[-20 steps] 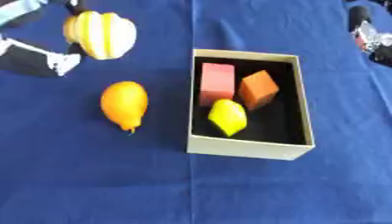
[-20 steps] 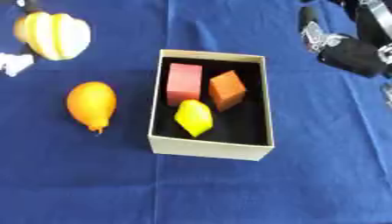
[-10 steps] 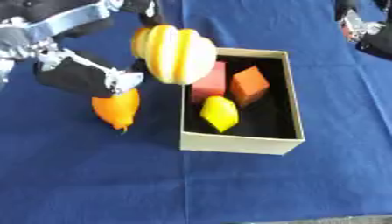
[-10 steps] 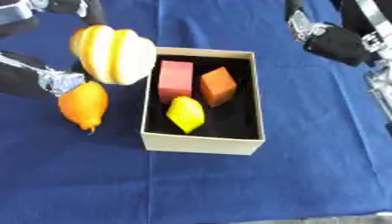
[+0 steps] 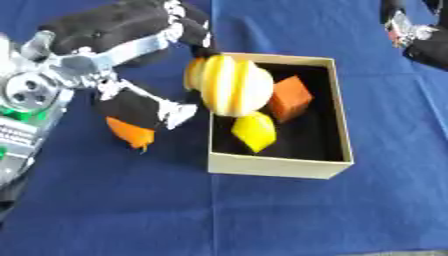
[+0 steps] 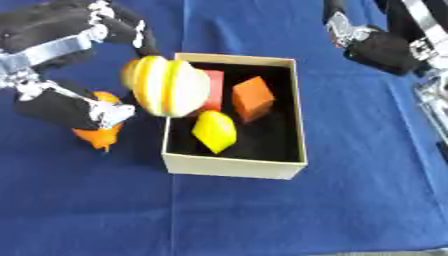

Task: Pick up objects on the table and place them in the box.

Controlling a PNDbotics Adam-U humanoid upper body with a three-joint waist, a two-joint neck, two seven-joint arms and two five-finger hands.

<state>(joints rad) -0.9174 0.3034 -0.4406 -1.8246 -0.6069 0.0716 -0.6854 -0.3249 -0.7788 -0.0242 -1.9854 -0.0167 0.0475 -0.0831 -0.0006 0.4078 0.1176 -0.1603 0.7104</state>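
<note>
My left hand (image 5: 131, 40) is shut on a yellow and white striped round fruit (image 5: 229, 85), holding it above the left edge of the tan box (image 5: 278, 167). Inside the box lie a yellow lemon-shaped piece (image 5: 255, 131), an orange block (image 5: 290, 98) and a red block (image 6: 213, 90), the red one partly hidden by the striped fruit. An orange fruit (image 5: 129, 132) lies on the blue cloth left of the box, partly covered by my thumb. My right hand (image 6: 376, 45) hovers at the upper right, away from the box.
A blue cloth (image 5: 262, 215) covers the whole table. My left hand reaches in from the left edge of the view.
My left hand has carried the striped fruit right and down, from beside the box's top left corner to over its left side. The camera has barely moved.
</note>
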